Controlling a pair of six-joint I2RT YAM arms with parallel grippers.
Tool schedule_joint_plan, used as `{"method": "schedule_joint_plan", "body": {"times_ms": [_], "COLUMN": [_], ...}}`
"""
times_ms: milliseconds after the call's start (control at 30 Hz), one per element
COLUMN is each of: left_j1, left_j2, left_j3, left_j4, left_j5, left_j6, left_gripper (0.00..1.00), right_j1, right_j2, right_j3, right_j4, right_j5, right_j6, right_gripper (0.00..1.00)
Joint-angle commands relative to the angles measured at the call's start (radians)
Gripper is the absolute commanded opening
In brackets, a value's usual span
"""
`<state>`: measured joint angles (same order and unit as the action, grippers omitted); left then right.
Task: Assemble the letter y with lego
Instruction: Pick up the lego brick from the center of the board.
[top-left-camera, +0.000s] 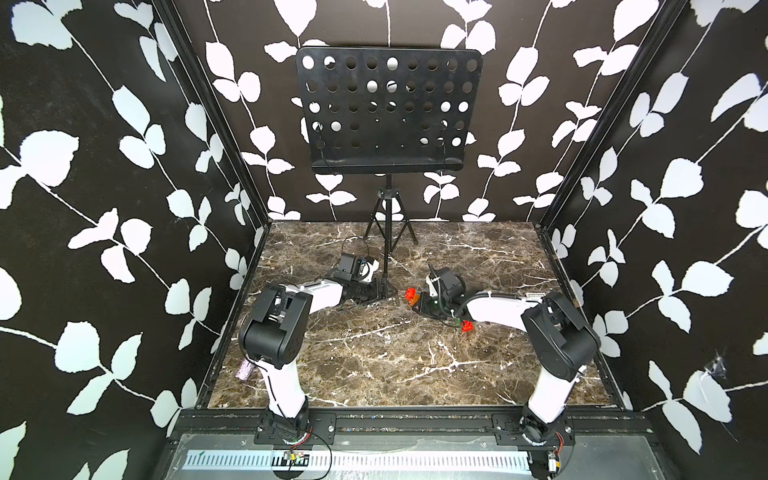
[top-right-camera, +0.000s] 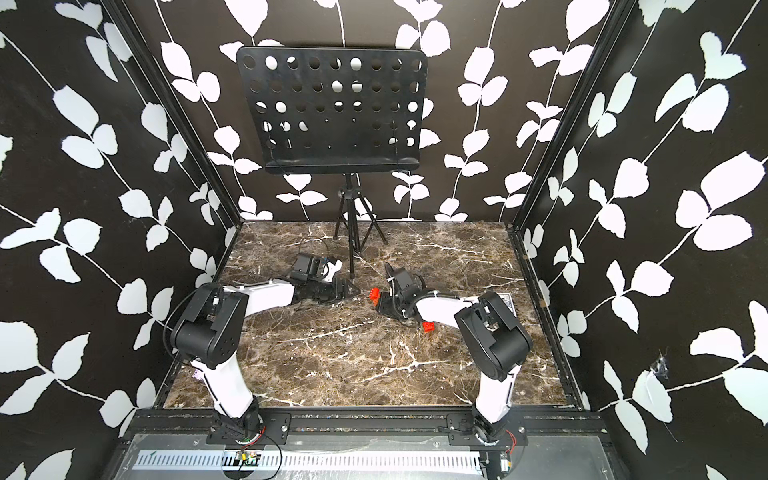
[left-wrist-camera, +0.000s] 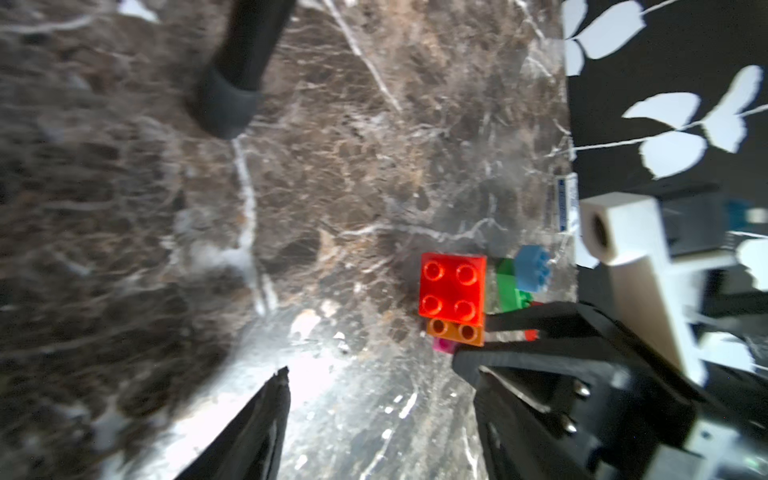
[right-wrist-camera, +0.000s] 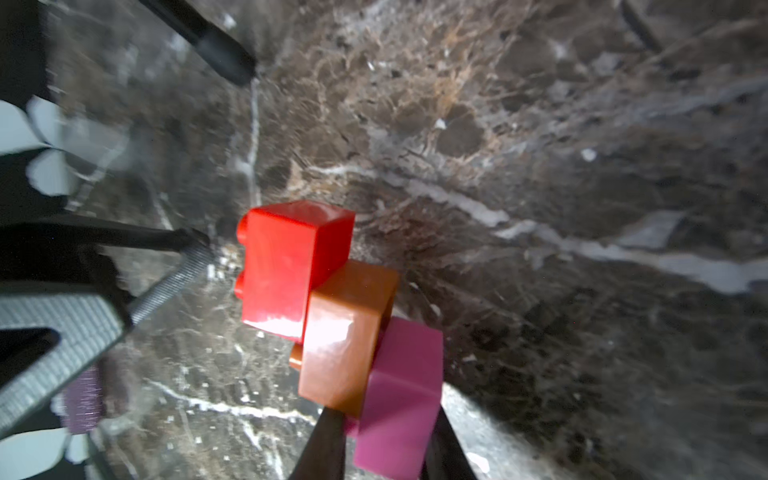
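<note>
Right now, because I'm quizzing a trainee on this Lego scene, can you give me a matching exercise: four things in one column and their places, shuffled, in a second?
Things:
1 pink brick
2 orange brick
3 red brick
4 music stand

Places:
A between the other two bricks
B on its tripod towards the back of the table
C clamped in the right gripper
D the end of the joined bricks farthest from that gripper

Pairs: 1-C, 2-A, 3-D, 4-B
</note>
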<state>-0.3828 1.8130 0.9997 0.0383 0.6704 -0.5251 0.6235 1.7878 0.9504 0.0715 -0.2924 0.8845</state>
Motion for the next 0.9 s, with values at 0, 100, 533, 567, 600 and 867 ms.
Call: {"method": "schedule_joint_plan", "body": {"times_ms": [0, 100, 533, 567, 600, 867], "left_j1": [-0.002, -0.018, -0.081, -0.081, -0.082, -0.083], "left_j2": [-0.055, -0.046, -0.013, -0.012, -0.011, 0.0], "left_j3": [0.009, 0.027, 0.068, 0.069, 0.073, 0.071], "left_j4": [0.07, 0.066, -0.012, -0.011, -0.012, 0.0], "left_j5": [0.079, 0.099, 0.034, 0.031, 0.027, -0.015], "left_j6": [-0.016, -0.016, 0.02, 0.02, 0.019, 0.013], "left_gripper": [0.75, 0.76, 0.7, 0.7, 0.69, 0.63], "right_j1": [-0.003, -0.001, 0.031, 0.034, 0.037, 0.052], "right_j2": [-0.034, -0.035, -0.019, -0.018, -0.016, -0.005], "right_j3": [-0.052, -0.092, -0.108, -0.108, -0.108, -0.115], "right_j4": [0.25, 0.32, 0.453, 0.456, 0.461, 0.492], "right_j5": [-0.03, -0.032, -0.03, -0.03, -0.028, -0.03], "right_j6": [0.1, 0.142, 0.195, 0.197, 0.198, 0.214], "right_gripper": [0.22, 0.22, 0.22, 0.22, 0.22, 0.22]}}
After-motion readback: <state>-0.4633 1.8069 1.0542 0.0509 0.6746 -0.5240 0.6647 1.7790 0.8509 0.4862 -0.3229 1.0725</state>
